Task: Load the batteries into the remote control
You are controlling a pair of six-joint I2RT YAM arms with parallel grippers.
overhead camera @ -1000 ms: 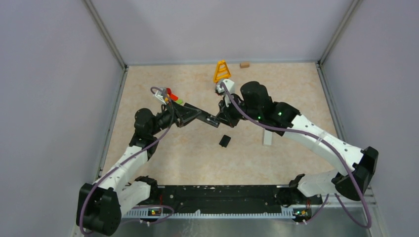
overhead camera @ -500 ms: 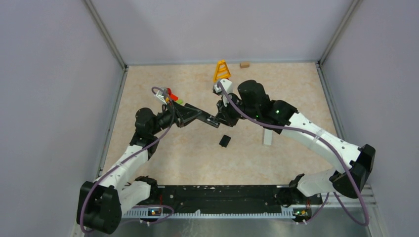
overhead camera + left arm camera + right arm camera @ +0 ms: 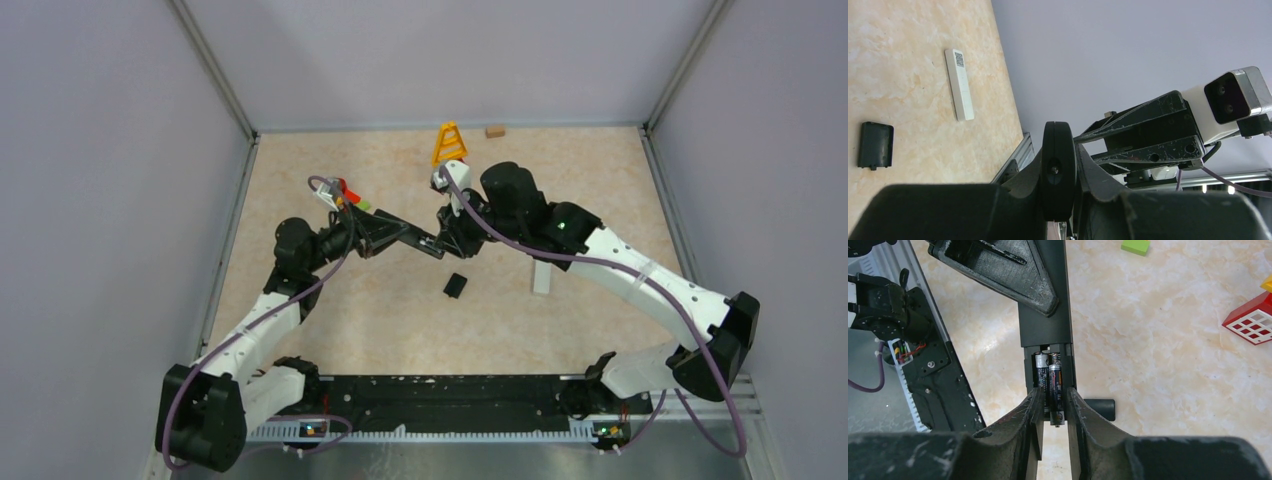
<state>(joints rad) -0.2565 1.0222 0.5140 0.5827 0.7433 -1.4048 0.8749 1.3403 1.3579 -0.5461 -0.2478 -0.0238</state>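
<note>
My left gripper (image 3: 397, 232) is shut on a black remote control (image 3: 420, 238) and holds it above the table; the left wrist view shows the remote end-on between the jaws (image 3: 1059, 167). In the right wrist view the remote (image 3: 1045, 315) has its compartment open, with one dark battery (image 3: 1041, 372) lying inside. My right gripper (image 3: 1054, 392) is opening around a second dark battery (image 3: 1056, 387), which lies along the compartment with its end sticking past the remote's edge. The right gripper (image 3: 452, 238) meets the remote's tip.
The black battery cover (image 3: 455, 285) lies on the table below the remote, also showing in the right wrist view (image 3: 1100, 407). A white slim remote (image 3: 541, 278) lies to the right. A yellow frame (image 3: 449, 143), a brown block (image 3: 494, 131) and red and green bricks (image 3: 350, 192) sit farther back.
The right arm shifted slightly left toward the remote a second ago and has held still since. The left arm has not moved.
</note>
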